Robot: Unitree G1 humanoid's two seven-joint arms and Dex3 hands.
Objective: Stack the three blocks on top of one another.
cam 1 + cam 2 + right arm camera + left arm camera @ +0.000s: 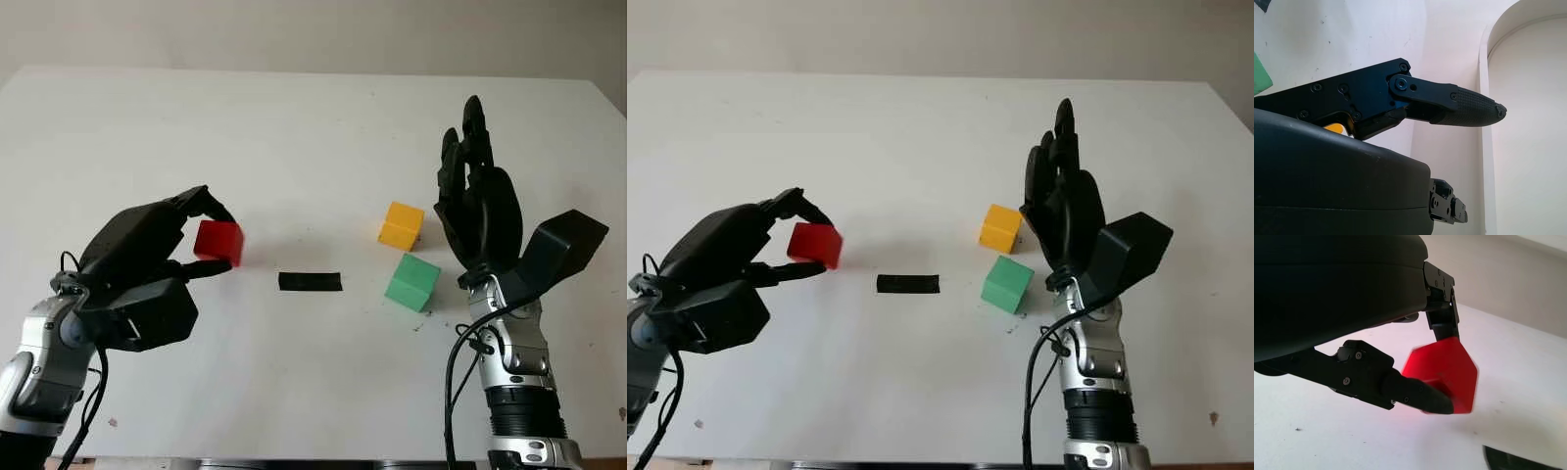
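My left hand [209,235] is shut on a red block [219,242], pinching it between fingers and thumb above the table's left-centre. The red block [1445,369] appears close up in the left wrist view, clamped between two black fingertips [1422,399]. A yellow block [402,225] and a green block [412,282] sit on the table at the right, close together, the green one nearer to me. My right hand [477,196] is open and raised upright just right of those two blocks, holding nothing.
A short black tape strip [311,281] lies on the white table [294,137] between the red block and the green block. The table's far edge meets a pale wall.
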